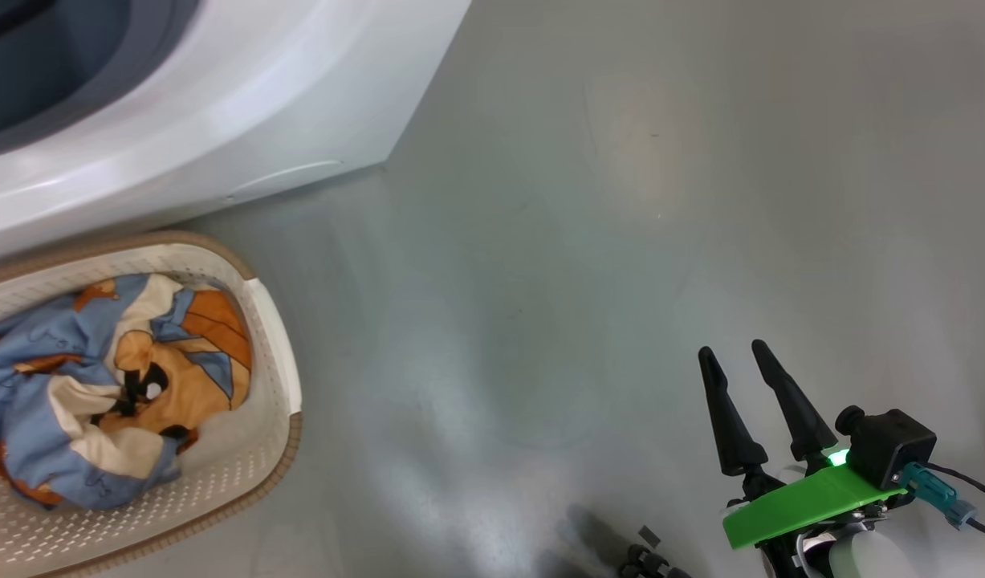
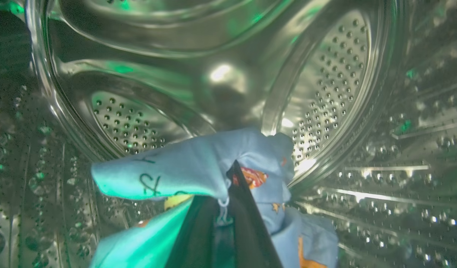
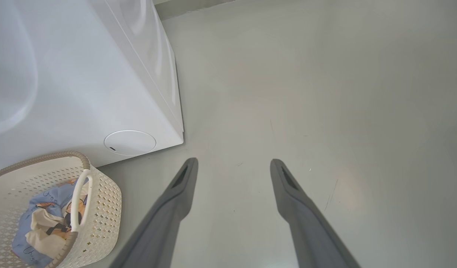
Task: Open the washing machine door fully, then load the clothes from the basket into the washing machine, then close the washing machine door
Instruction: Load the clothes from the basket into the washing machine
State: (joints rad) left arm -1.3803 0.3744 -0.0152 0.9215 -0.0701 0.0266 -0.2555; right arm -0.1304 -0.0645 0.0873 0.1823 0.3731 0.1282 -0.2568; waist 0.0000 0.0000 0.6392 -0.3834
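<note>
Washing machine (image 1: 219, 120) stood white at upper left of head view, basket (image 1: 277, 345) on grey floor (image 1: 580, 241) just beside its front. Clothes (image 1: 99, 385) lay heaped in basket. Inside perforated steel drum (image 2: 325, 74), left gripper (image 2: 232, 167) was clamped on light-blue bear-print garment (image 2: 183, 171). Right gripper (image 1: 733, 351) hung over floor, fingers apart, holding nothing.
</note>
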